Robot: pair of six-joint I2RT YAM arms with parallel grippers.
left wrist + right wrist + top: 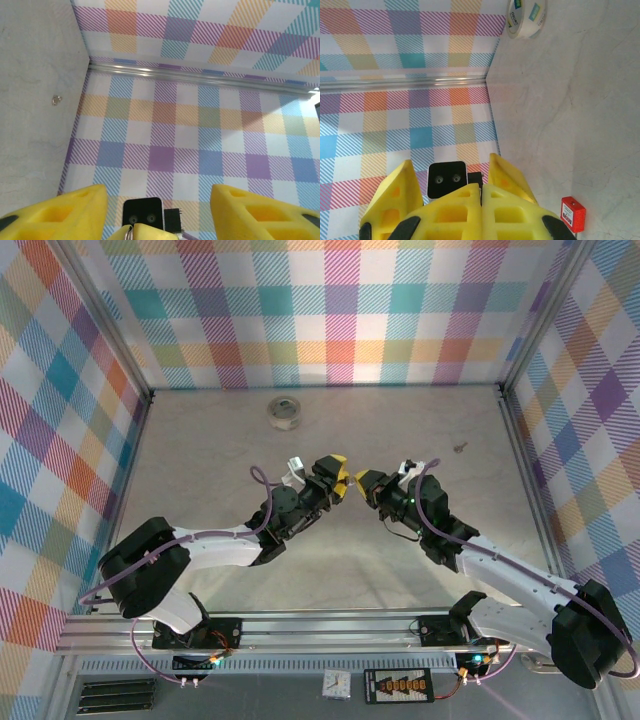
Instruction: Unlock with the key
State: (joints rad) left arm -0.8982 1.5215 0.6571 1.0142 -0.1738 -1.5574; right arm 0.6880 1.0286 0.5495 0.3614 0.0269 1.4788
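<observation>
Padlock well below right pincer.

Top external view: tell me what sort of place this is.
Likely a robot test cell: pastel plaid wall panels box in a grey marbled tabletop, a silver aluminium rail carries the arm bases, and a roll of clear tape lies as a prop.

Both arms reach to frame centre, tips meeting. The left gripper has its fingers spread wide; the right gripper has its fingers pressed together between them.
</observation>
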